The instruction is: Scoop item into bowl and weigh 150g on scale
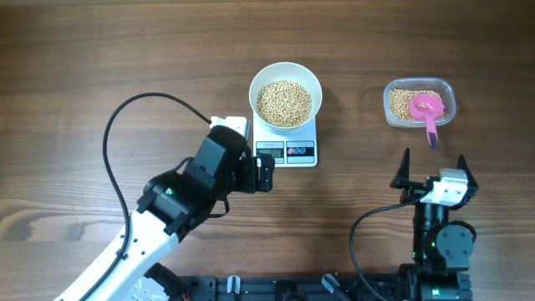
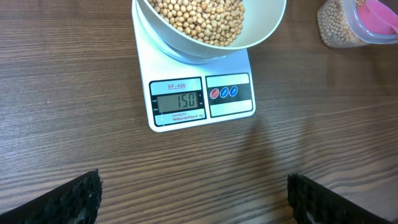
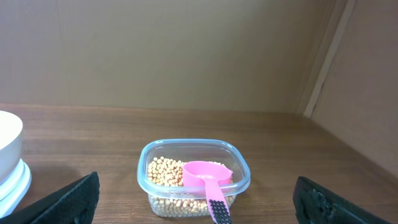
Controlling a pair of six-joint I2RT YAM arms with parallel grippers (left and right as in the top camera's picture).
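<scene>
Beans (image 1: pixel 284 102) sit in the bowl (image 1: pixel 253 96), bowl on the scale (image 1: pixel 286 153), and the display (image 2: pixel 186 100) reads 150, so I judge the weigh-out is at target and the job from here is not to disturb it. Left claw (image 1: pixel 267 173) is wide open and empty, parked just beside the scale's front-left corner and facing it; the wrist view shows both fingers (image 2: pixel 81 199) well above the tabletop (image 1: pixel 84 50) with the scale straight ahead. Main risk: if that arm comes down over the scale, it touches it or pushes down on its platform, the reading jumps, and the bowl could slide, since it is about as wide as the platform and overhangs the edges. I'd back it out away from the scale, not swing across it. Right claw (image 1: pixel 434 157) is also fully open, holding nothing, pointed at the clear tub (image 1: pixel 391 107), which has leftover beans and the pink scoop (image 1: pixel 426 109) in it. The scoop handle pokes over the tub's near rim toward the claw; drifting forward could catch it, flip the scoop and scatter beans, or shove the light tub. Tub is well apart from the scale, so nothing lies between the two. Left arm's cable (image 1: pixel 125 117) loops wide over the tabletop on its far side, apart from everything else.
</scene>
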